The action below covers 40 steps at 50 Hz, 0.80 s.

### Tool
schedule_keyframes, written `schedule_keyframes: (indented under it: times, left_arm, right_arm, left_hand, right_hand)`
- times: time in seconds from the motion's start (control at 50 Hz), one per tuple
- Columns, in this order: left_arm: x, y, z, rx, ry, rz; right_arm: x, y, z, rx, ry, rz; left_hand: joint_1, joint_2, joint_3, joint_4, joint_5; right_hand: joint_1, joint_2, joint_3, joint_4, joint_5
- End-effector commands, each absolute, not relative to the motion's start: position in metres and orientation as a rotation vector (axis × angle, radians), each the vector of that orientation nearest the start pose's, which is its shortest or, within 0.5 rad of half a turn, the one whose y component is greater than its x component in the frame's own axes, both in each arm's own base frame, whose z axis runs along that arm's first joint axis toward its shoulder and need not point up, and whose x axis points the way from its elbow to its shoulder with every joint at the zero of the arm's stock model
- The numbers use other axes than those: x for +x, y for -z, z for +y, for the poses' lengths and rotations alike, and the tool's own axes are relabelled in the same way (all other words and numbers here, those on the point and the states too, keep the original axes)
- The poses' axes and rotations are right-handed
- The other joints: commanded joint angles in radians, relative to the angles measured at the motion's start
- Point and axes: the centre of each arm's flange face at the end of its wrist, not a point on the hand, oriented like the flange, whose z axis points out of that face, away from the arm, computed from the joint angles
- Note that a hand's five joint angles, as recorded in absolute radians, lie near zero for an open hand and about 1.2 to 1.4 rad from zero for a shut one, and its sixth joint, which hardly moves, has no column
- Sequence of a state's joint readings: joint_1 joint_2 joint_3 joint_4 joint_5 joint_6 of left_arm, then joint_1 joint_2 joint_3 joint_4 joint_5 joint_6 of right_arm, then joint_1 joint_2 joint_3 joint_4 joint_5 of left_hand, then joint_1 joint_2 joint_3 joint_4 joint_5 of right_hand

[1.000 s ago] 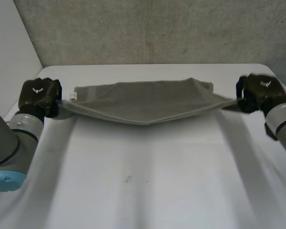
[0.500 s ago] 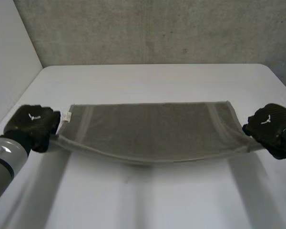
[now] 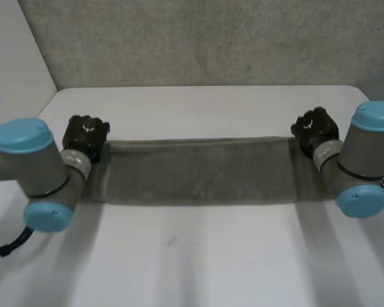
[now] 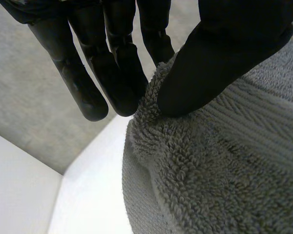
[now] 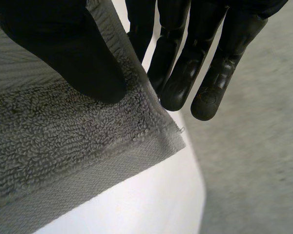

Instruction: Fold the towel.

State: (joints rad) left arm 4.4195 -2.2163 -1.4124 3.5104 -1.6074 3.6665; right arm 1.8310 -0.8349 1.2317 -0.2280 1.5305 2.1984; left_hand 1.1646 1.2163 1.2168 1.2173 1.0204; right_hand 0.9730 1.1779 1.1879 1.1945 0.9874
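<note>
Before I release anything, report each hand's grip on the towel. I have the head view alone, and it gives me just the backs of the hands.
Observer: The left hand pinches the towel: its thumb presses the pile against straight fingers at the towel's end.
Operator: Now the right one.
Observer: The right hand pinches too, thumb on top of the cloth, fingers beneath its edge.
Operator: Say how near the corner it grips.
Observer: Close: the hemmed corner pokes out just beyond the thumb, with the white table showing past it.
</note>
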Motion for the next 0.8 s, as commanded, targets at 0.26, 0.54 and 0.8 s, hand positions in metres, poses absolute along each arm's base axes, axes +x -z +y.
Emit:
schedule_keyframes:
  times: [0.26,0.54,0.8]
  left_arm:
    - [-0.276,-0.128,-0.413,0.877,2.016,1.94]
    - [-0.264,-0.168,-0.365,0.849,2.026,1.992]
    - [-0.238,-0.201,-0.297,0.566,2.205,2.221]
  right_arm:
    - [0.269,-0.122,-0.425,-1.528,2.424,2.066]
    - [0.248,-0.2,-0.367,-1.154,2.308,2.122]
    - [0.203,-0.19,-0.327,-1.038,1.819,2.488]
  left_hand:
    - [-0.989,-1.041,-1.041,-1.042,-1.02]
    - [-0.99,-1.042,-1.042,-1.043,-1.02]
    - [-0.99,-1.042,-1.042,-1.043,-1.02]
  right_hand:
    - [-0.798,-1.003,-1.013,-1.02,-0.987]
    - [-0.798,-1.003,-1.013,-1.02,-0.987]
    - [-0.601,-0.805,-0.815,-0.822,-0.789]
